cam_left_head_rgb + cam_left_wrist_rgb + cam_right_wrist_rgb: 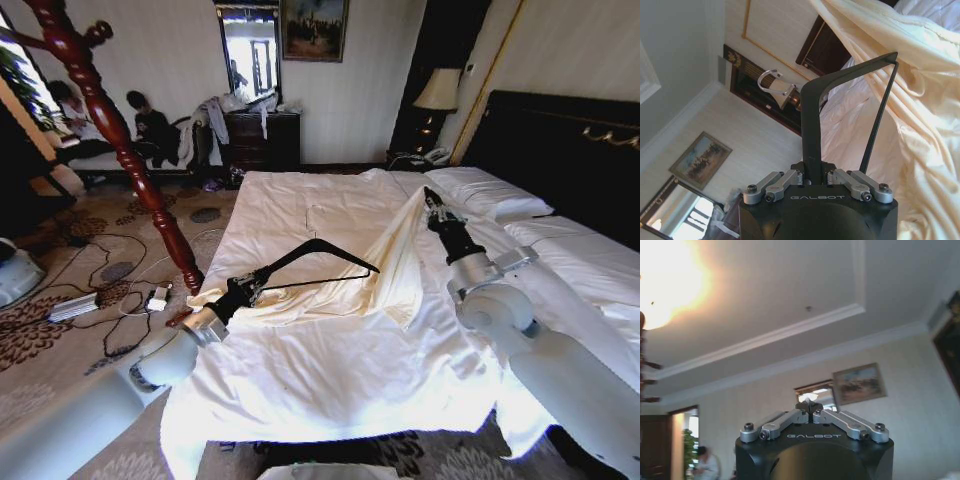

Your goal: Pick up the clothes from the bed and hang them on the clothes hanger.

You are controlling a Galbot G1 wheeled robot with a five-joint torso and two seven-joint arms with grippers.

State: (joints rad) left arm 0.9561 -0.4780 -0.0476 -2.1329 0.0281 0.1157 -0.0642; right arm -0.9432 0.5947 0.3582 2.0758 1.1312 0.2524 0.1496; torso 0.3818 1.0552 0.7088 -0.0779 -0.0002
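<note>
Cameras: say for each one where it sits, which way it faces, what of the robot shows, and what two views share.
Head view: on the head, looking forward and down at the bed; both arms show, the left pincer holding the hanger, the right pincer lifting the cream garment.
Left wrist view: faces along the hanger toward garment, wall and ceiling; its own pincer shows.
Right wrist view: faces ceiling and wall; its pincer shows.
Head and left wrist views share hanger and garment.
</note>
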